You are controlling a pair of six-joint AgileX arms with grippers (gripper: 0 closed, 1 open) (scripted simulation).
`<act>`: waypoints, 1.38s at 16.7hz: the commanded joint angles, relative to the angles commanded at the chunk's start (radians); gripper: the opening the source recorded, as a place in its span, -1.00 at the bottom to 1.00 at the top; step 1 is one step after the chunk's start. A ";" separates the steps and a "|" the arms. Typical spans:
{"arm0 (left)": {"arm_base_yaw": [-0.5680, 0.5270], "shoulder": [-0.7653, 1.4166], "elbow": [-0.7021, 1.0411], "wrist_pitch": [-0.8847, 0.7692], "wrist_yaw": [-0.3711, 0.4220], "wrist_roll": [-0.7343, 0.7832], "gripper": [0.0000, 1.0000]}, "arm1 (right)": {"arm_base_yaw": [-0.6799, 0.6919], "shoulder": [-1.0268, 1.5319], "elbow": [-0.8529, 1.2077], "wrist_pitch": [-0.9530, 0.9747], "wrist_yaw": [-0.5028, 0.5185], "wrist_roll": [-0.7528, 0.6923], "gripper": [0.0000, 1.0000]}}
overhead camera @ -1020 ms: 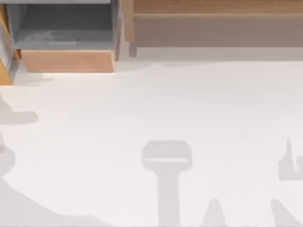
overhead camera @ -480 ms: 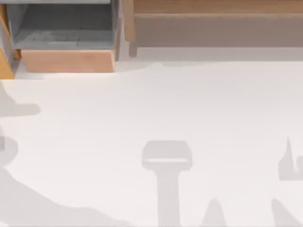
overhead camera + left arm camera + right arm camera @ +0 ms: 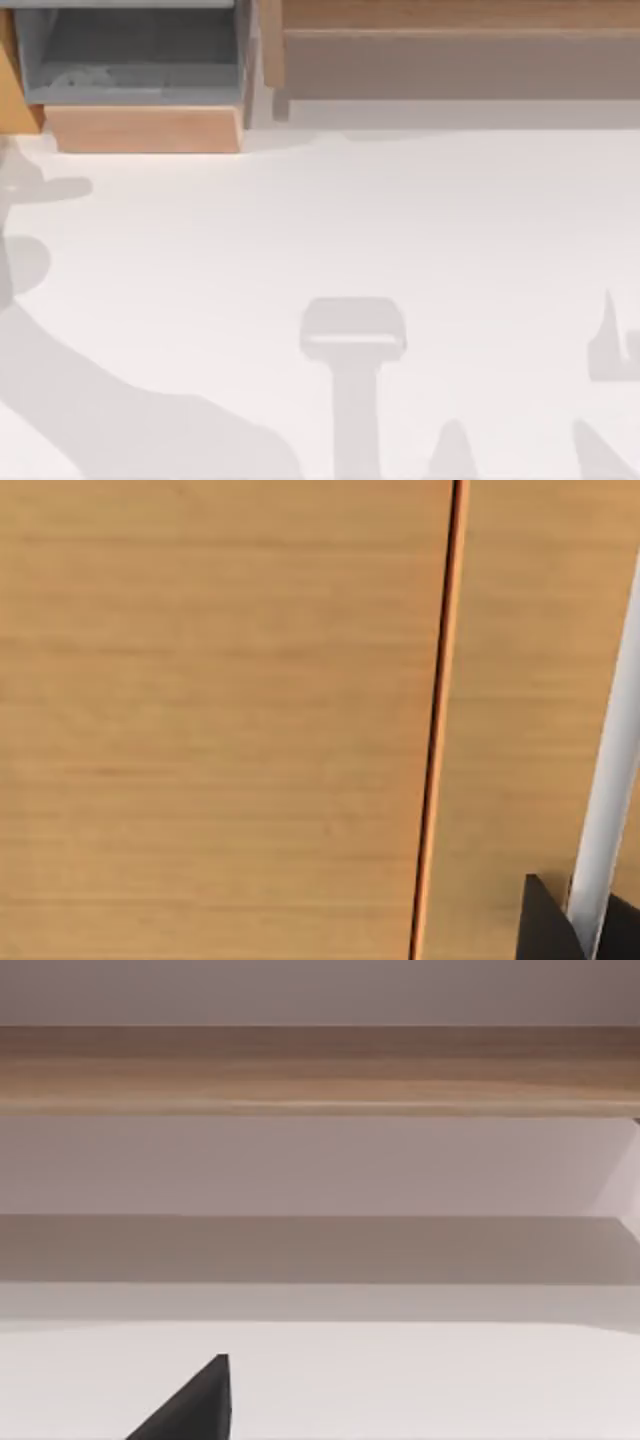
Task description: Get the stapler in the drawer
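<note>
The drawer stands pulled out at the table's far left, its tan wood front panel facing the near side and its grey walls and floor open to view. The stapler is out of view. A dark corner of my left gripper sits close against a tan wood panel with a thin dark seam. A dark wedge of my right gripper hovers over the white table, facing the long shelf.
A long wooden shelf unit runs along the far right edge, with a wood upright between it and the drawer. The white tabletop carries grey arm shadows near the left and near edges.
The shadows at the table's left have shifted toward the drawer and spread along the near edge. The tan wood piece at the far left edge has drawn back. The right side is unchanged.
</note>
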 joint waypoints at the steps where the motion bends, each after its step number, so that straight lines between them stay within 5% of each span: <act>1: -0.005 0.008 0.017 -0.010 -0.004 -0.001 -1.00 | 0.000 0.000 0.000 0.000 0.000 0.000 1.00; 5: -0.008 0.012 0.025 -0.015 -0.005 -0.001 -1.00 | 0.000 0.000 0.000 0.000 0.000 0.000 1.00; 18: -0.008 0.012 0.025 -0.015 -0.005 -0.001 0.96 | 0.000 0.000 0.000 0.000 0.000 0.000 1.00; 23: -0.008 0.012 0.025 -0.015 -0.005 -0.001 1.00 | 0.000 0.000 0.000 0.000 0.000 0.000 1.00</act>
